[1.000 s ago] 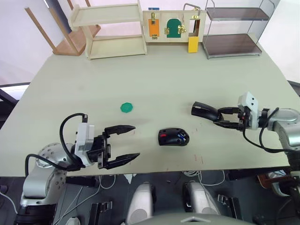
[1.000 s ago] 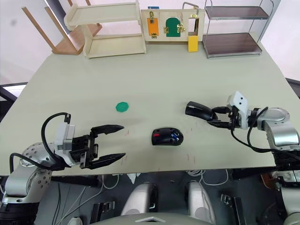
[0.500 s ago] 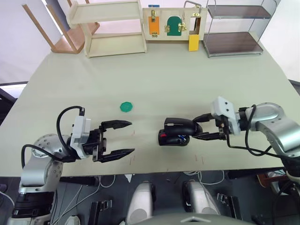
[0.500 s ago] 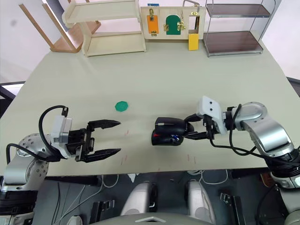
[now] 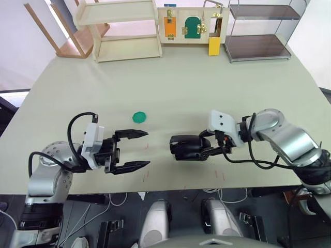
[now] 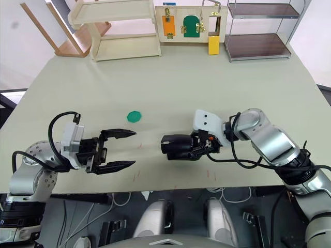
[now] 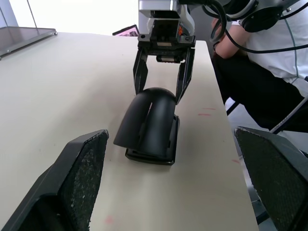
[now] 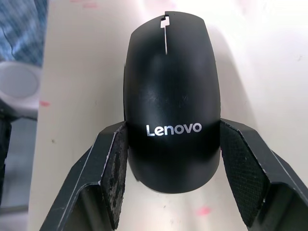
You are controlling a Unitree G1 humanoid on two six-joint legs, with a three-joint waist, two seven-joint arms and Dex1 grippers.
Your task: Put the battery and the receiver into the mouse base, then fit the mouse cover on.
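The mouse cover [image 5: 184,145], a glossy black arched shell, sits tilted on top of the mouse base [image 7: 151,155], its rear end raised. My right gripper [image 8: 173,129] is shut on the mouse cover, one pad [image 8: 117,166] on each side of its rear. The base shows as a low black rim under the shell. The battery and the receiver are hidden beneath the cover. My left gripper [image 5: 147,149] stands open a short way left of the mouse, level with it, with nothing between its fingers.
A green disc [image 5: 138,118] lies on the table behind my left gripper. A wooden shelf [image 5: 124,31], a latch board [image 5: 191,26] and a metal rack [image 5: 258,33] line the far edge. A seated person [image 7: 269,72] is beyond the table's near edge.
My right gripper has carried the mouse cover leftward and lowered it onto the base, hiding the red and blue inside. The left gripper has stayed about where it was, open.
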